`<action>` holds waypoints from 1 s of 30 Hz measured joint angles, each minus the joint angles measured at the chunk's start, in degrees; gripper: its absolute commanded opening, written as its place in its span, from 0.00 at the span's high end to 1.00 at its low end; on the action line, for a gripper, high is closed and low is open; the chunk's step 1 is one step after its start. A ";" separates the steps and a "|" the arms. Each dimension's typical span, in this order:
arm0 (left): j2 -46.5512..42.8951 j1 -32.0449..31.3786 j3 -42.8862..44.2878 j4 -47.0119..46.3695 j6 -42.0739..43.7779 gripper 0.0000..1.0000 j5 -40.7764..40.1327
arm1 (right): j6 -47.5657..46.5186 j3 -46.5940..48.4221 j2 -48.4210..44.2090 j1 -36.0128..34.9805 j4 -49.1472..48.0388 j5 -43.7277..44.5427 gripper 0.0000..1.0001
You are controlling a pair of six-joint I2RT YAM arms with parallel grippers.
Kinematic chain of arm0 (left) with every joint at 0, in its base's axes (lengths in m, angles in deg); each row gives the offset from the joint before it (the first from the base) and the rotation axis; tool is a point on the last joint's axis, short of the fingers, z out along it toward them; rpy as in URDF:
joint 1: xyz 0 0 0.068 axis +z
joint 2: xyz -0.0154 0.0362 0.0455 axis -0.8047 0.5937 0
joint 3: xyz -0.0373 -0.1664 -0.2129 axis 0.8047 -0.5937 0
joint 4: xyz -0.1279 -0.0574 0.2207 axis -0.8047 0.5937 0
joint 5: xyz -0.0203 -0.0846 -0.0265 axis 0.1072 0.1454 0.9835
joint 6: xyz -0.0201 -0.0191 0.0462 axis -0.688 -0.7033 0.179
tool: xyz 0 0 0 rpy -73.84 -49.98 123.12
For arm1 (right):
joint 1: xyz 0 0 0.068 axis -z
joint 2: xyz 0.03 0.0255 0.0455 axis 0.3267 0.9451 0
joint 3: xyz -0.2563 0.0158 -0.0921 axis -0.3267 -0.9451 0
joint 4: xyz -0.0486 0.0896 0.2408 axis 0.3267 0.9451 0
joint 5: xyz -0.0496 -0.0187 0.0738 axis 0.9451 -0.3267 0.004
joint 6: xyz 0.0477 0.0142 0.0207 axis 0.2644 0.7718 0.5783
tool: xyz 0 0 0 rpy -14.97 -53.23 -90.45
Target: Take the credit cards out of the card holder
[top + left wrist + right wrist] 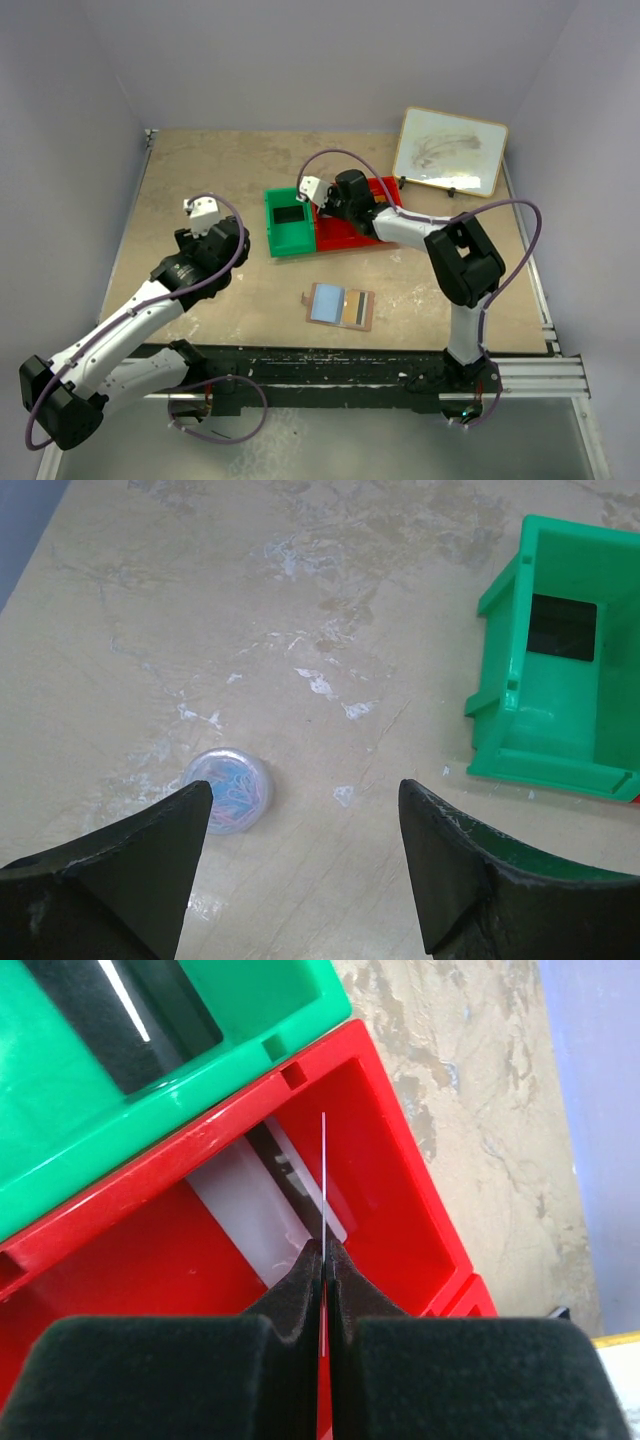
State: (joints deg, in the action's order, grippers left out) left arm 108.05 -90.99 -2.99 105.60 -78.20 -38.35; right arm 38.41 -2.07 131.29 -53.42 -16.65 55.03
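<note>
My left gripper point(305, 792) hangs open over bare table point(120, 610), jaws wide and holding nothing, a small clear round tub point(228, 791) just beyond its left finger. To the right sits the green bin point(505, 695) with a black card point(561, 627) lying flat in it. The card holder point(326, 303) lies spread open on the table nearer my bases, pale blue inside up. Gold and dark strips show on its right half, which I judge to be cards not yet out.

My right gripper point(323, 1260) is clamped on a card point(324, 1175), seen edge-on as a thin pale line, above the red bin point(400, 1210), where a white-grey card point(245, 1205) already lies.

These cards will be light, stiff with a little spring, and slick. Lying flat they give my pads nothing to bite, so I would pinch the short edge that sticks out of the pocket and pull along the slot. The holder looks soft and light and would likely drag along, so my free hand should pin it down
</note>
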 measured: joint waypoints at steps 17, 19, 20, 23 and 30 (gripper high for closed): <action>0.85 0.00 0.00 0.00 1.01 0.27 1.22 | -5.60 0.09 3.17 0.02 -6.16 2.19 1.00; 0.85 0.00 0.00 0.00 1.01 0.27 1.25 | -5.73 0.59 4.22 0.02 -5.81 2.19 1.00; 0.85 0.00 0.00 0.00 1.03 0.27 1.25 | -5.73 0.83 4.59 0.02 -5.70 2.21 1.00; 0.85 0.00 0.00 0.00 1.05 0.27 1.29 | -5.73 1.64 5.60 0.02 -5.46 2.62 0.98; 0.85 0.00 0.00 0.00 1.18 0.27 1.49 | -5.66 2.21 6.64 0.02 -5.49 4.81 0.88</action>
State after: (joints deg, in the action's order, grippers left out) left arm 108.90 -90.99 -2.99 105.60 -77.02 -36.86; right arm 32.75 0.14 137.94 -53.39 -22.14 59.84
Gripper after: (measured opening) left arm 0.731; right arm 0.070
